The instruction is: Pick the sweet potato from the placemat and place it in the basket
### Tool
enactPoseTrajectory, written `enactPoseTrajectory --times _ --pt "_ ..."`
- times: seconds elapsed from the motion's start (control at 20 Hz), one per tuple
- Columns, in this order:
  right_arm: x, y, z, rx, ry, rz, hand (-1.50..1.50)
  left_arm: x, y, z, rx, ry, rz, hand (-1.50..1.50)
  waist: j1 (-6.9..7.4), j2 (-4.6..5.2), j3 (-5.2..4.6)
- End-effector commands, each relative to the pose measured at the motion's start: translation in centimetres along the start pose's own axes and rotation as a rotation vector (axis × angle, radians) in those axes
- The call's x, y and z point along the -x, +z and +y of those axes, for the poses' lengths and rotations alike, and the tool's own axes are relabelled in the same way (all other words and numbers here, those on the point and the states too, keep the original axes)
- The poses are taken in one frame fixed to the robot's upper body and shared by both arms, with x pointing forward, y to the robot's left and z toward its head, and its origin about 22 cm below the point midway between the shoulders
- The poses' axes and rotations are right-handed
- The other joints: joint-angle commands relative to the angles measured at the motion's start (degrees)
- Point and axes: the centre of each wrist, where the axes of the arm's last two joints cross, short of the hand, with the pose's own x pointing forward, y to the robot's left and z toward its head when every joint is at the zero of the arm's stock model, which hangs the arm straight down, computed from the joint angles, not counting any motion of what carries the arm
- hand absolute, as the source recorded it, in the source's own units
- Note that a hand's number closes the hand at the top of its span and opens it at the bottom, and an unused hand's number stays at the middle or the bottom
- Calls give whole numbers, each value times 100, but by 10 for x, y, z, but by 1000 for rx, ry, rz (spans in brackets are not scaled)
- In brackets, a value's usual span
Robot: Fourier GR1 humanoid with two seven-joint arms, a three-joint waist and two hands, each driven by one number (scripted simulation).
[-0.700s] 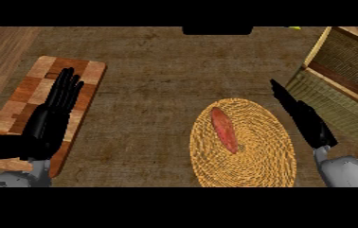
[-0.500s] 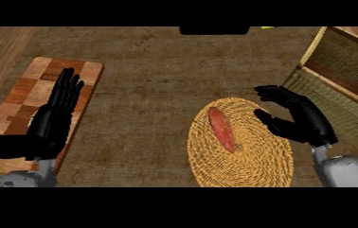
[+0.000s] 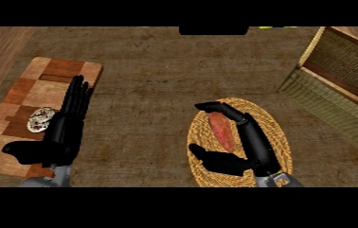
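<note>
Sweet potato point(image 3: 221, 130) lies on round woven placemat point(image 3: 280, 142), lower right of centre, long axis running roughly top to bottom. R hand point(image 3: 241, 149) is over the mat w/ fingers bent across the potato's top end & thumb spread wide at its lower left; hand wide, curled round nothing. Basket point(image 3: 318, 87) sits at right edge, upper right, apart from mat. L hand point(image 3: 61, 130) rests flat, fingers straight, on checkered board point(image 3: 49, 80) at left, beside a small round metal item point(image 3: 40, 119)
</note>
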Motion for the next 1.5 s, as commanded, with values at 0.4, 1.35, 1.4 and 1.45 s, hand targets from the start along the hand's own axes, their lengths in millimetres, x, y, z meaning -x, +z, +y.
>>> enactPoseTrajectory --times 0.4,1.35,1.4,1.45 --pt "-35 -17 -48 343 670 369 -150 8 7 9 -44 -30 35 0 -191 -81 -64" --pt "-137 -54 -38 -79 861 727 -150 1 -2 0 -14 -5 12 0 35 19 -15" --pt "-134 -49 -27 -88 866 752 -150 8 8 4 -6 -18 10 0 49 -2 -20" --pt "-132 -59 -33 -89 877 761 -150 -1 -1 -14 -2 -5 9 0 24 18 -12"
